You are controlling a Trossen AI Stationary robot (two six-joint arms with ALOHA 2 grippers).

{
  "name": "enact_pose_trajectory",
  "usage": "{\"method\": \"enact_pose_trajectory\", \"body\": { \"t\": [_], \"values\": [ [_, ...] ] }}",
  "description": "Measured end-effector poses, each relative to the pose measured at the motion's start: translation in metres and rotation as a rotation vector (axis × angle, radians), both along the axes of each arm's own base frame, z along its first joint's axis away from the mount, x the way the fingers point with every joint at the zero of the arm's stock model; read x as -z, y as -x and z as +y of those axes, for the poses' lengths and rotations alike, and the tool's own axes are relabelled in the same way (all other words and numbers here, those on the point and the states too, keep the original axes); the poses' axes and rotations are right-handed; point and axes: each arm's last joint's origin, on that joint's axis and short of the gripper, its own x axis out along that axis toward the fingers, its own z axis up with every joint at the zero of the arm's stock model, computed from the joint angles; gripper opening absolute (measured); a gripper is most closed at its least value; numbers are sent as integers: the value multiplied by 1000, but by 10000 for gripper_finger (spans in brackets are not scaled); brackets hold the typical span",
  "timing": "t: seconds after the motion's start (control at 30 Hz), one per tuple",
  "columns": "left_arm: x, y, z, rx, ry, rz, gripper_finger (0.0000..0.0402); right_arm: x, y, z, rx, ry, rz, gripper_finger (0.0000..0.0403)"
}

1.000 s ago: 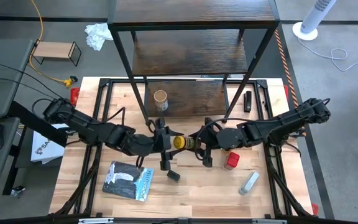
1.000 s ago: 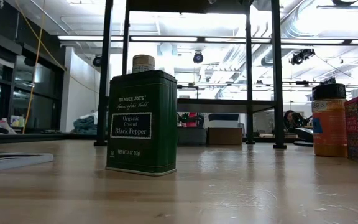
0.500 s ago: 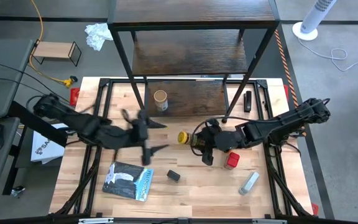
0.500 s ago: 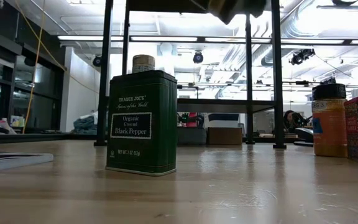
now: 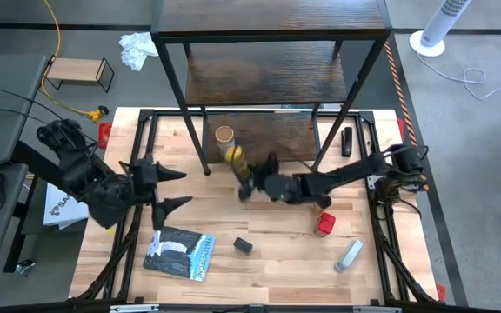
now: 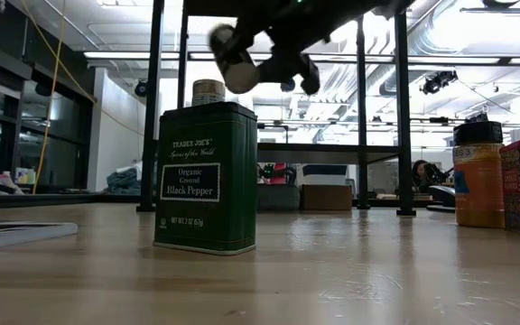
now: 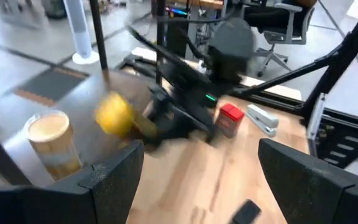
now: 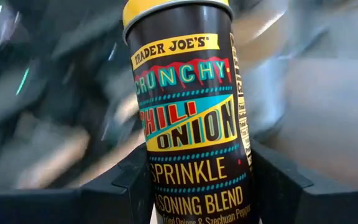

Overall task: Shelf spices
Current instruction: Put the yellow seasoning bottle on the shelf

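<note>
While the left tool [image 5: 170, 189] hangs open and empty over the bench's [image 5: 277, 261] left side, the right tool [image 5: 243, 178] grips the yellow-lidded jar [image 5: 232, 156] near the shelf's [image 5: 268, 130] lowest board. Its long axis runs mostly toward the far side and slightly left, lid leading, toward the tan-lidded jar [image 5: 224, 137]. Open board lies right of that jar, between the black legs.

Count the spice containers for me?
5: tan-lidded jar on the shelf's lowest board; yellow-lidded jar held by the right fingers; pepper tin, red tin and brown jar on the table.
</note>
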Motion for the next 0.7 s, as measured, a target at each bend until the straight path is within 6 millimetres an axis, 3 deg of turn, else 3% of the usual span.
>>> {"method": "enact_pose_trajectory", "body": {
  "t": [0.13,0.37,0.57,0.7],
  "values": [
    [5,9,-8,22,59,15,314,4,-7,-31,206,16,-81,198],
    [12,15,-22,59,75,43,314,25,-15,-75,358,-25,-112,199],
    [18,17,-26,75,78,94,314,53,-20,-85,449,-44,-100,200],
    [21,18,-27,91,92,124,314,61,-23,-85,444,-10,-66,201]
  ]
}}
